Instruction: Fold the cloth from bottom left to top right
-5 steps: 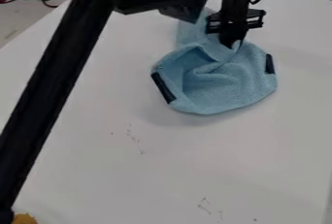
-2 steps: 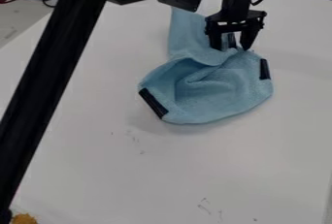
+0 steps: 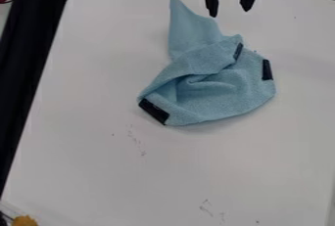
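Light-blue cloth (image 3: pixel 226 95) resting on a white worktop (image 3: pixel 98 171), partly folded and rumpled. At its upper left, a single pointed corner stretching up and away from the main bundle. Across its middle, a folded-over layer slanting from lower left to upper right, with loose wrinkles and a shallow, shaded hollow just below that layer's edge. Along its bottom, a rounded, fairly smooth edge. On the cloth, three dark strips: one (image 3: pixel 154 111) at its lower-left corner, one (image 3: pixel 267 70) at its right edge, and a smaller one (image 3: pixel 238 50) at the upper-right end of the folded layer.

Above the cloth and slightly to its right, a black end effector (image 3: pixel 230 12), released, with two fingers spread apart and pointing down, well clear of the fabric. Left of the cloth, the long black arm (image 3: pixel 29 49), slanting from the top edge down along the left side.

Below the cloth, faint dark marks (image 3: pixel 136 142) on the worktop, with more scribble-like marks (image 3: pixel 206 208) farther down. Far below and left of the cloth, a small yellow object (image 3: pixel 25 221), cut off by the bottom edge. Far to the cloth's upper left, beyond the worktop, part of some cables (image 3: pixel 5 0).
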`<state>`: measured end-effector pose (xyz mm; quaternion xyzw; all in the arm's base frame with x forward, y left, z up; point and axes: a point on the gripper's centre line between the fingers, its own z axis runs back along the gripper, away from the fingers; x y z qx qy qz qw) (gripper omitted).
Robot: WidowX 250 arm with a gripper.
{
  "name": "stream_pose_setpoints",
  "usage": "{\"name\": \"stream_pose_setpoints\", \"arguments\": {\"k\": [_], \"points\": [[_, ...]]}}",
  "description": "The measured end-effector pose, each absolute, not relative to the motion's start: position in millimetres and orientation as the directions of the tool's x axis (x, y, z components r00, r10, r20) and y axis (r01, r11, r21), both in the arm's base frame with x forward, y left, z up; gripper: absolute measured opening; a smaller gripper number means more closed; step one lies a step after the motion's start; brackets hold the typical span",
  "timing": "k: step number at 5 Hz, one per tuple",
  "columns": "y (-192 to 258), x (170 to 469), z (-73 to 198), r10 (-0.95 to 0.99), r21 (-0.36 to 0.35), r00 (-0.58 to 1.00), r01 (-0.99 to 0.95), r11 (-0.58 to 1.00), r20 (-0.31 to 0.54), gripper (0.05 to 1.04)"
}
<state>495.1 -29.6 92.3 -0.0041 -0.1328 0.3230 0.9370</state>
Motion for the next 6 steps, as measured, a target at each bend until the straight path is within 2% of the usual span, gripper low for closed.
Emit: {"name": "stream_pose_setpoints", "arguments": {"k": [2,3,4,6], "points": [[-4,465,106,0.62,-0.055,0.773,-0.619,0.783,0.134,1.0],[13,442,104,0.575,-0.016,0.817,-0.575,0.818,0.03,1.0],[28,414,116,0.597,0.013,0.802,-0.597,0.802,0.005,1.0],[51,369,133,0.637,0.015,0.77,-0.637,0.77,-0.016,1.0]]}}
